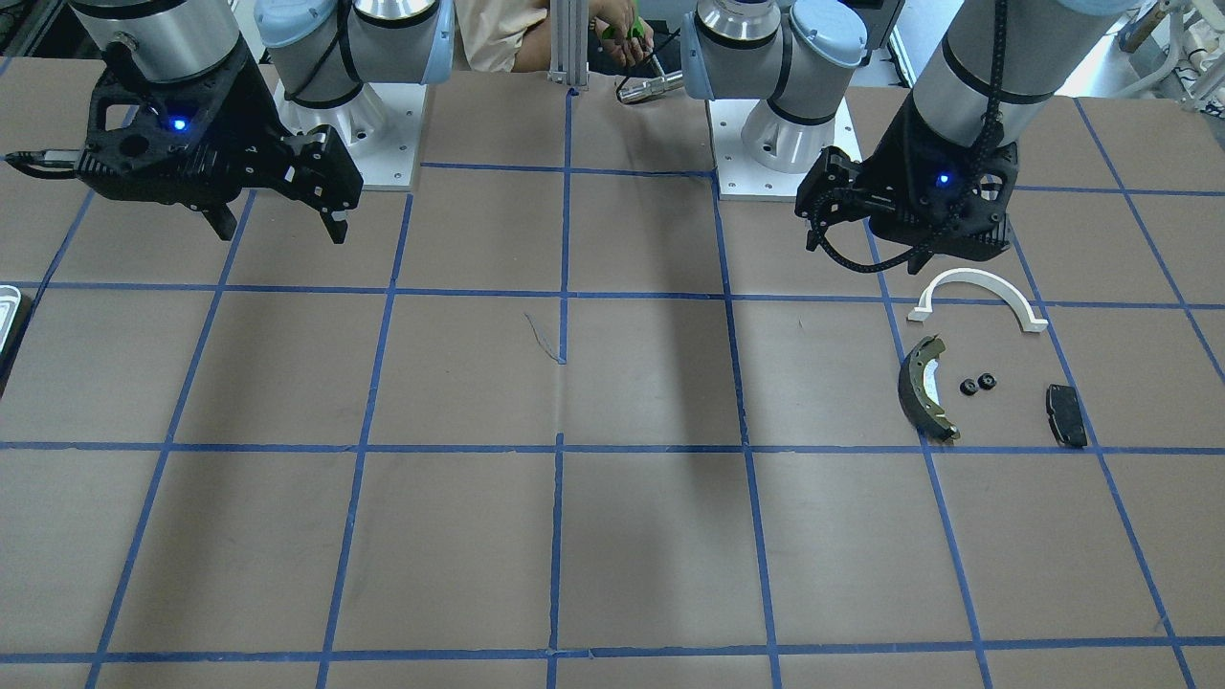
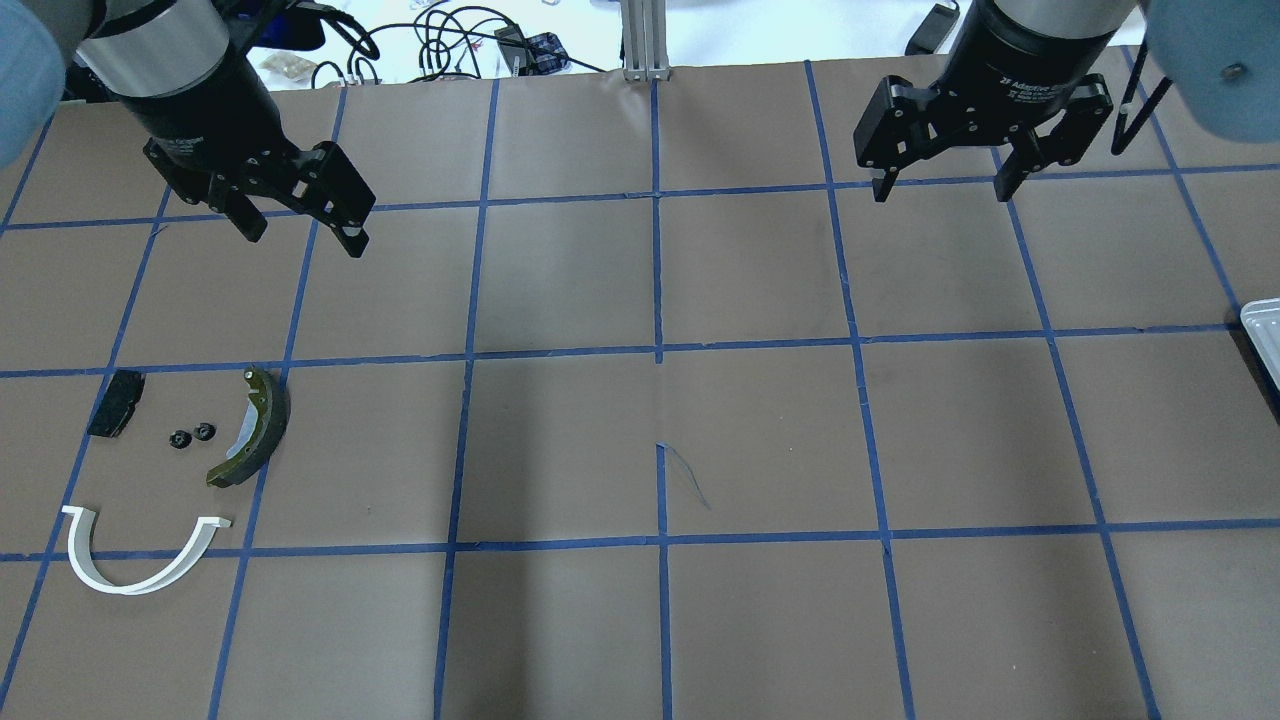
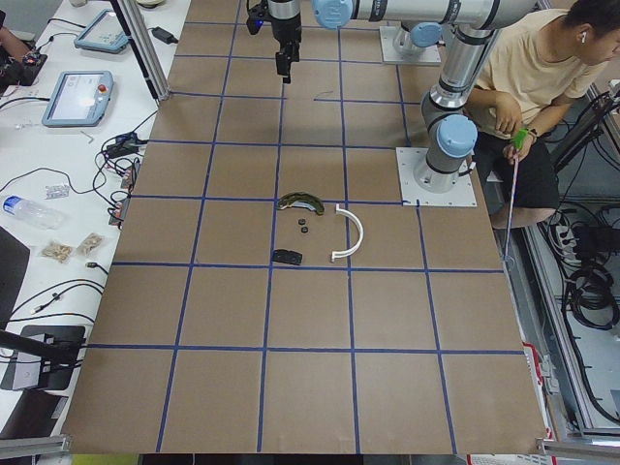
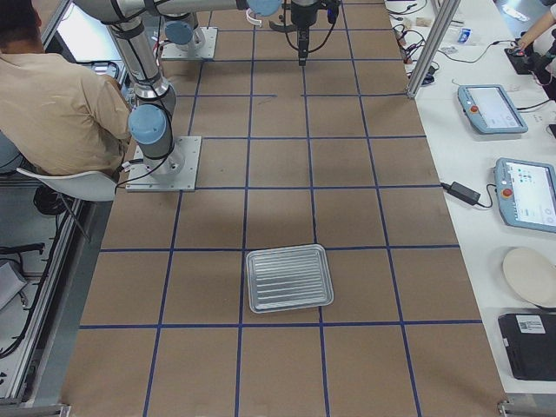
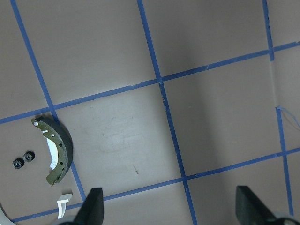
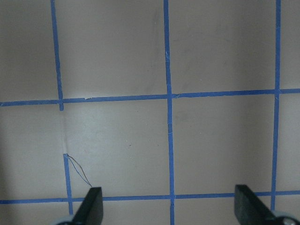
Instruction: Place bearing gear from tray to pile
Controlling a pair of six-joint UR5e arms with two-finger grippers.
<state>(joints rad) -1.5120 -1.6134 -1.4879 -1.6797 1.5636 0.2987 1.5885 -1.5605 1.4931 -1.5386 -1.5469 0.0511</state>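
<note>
Two small black bearing gears (image 2: 178, 438) (image 2: 204, 431) lie on the table inside the pile, between the olive-green brake shoe (image 2: 255, 425) and the black brake pad (image 2: 115, 403). The white arch piece (image 2: 140, 588) lies nearer the robot. The gears also show in the front view (image 1: 968, 387) and the left wrist view (image 5: 18, 162). The tray (image 4: 289, 278) holds nothing that I can see; only its edge shows overhead (image 2: 1262, 330). My left gripper (image 2: 303, 235) is open and empty, raised beyond the pile. My right gripper (image 2: 942, 190) is open and empty, raised far from the tray.
The brown table is marked with a blue tape grid (image 2: 657, 355). The two arm bases (image 1: 766, 144) stand at the robot side. A seated operator (image 3: 533, 77) is beside the table. Cables and tablets (image 4: 526, 191) lie on the side bench.
</note>
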